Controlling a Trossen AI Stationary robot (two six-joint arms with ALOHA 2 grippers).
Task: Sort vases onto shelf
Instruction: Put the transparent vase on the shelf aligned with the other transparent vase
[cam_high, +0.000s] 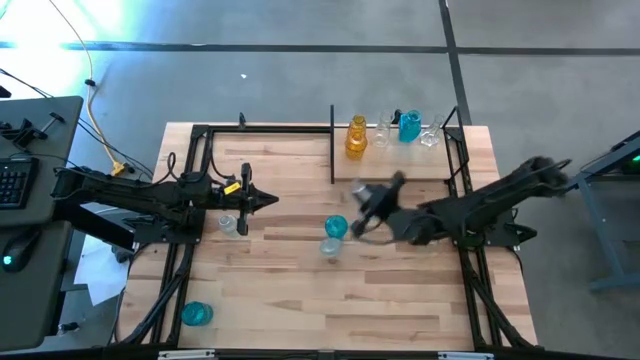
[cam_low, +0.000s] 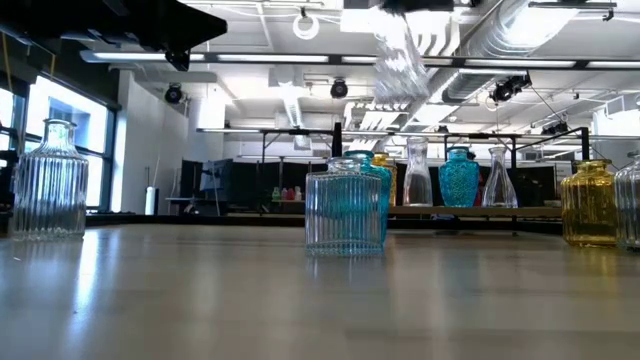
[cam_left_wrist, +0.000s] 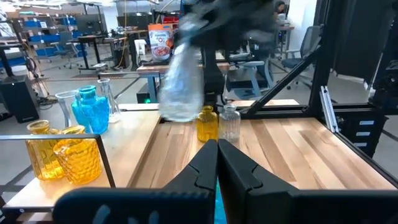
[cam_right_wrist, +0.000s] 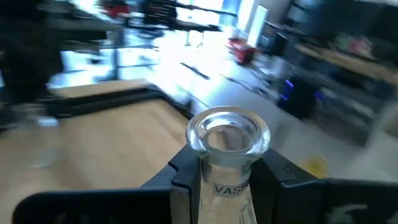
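Observation:
My right gripper (cam_right_wrist: 229, 177) is shut on a clear ribbed glass vase (cam_left_wrist: 182, 84) and holds it high over the table's middle (cam_high: 362, 196). The vase also shows blurred at the top of the low view (cam_low: 400, 60). On the shelf (cam_high: 400, 165) at the far right stand two amber vases (cam_high: 356, 138), a teal vase (cam_high: 409, 126) and two clear ones. A teal vase (cam_high: 336, 227) and a clear vase (cam_high: 331, 246) stand on their bases mid-table. My left gripper (cam_high: 270, 200) waits shut at the left, with a clear vase (cam_high: 231, 224) beside it. My right gripper pinches the clear vase's narrow neck (cam_right_wrist: 229, 163) between its two fingers (cam_right_wrist: 185, 175), just under the round rim (cam_right_wrist: 229, 132). The fingers come about level from the table's right side. The vase's belly (cam_left_wrist: 180, 99) hangs tilted below them, lifted clear of the table.
Another teal vase (cam_high: 197, 314) stands near the table's front left corner. Black frame bars (cam_high: 190, 190) run along both sides of the table. Bare wood lies across the near half (cam_high: 350, 300).

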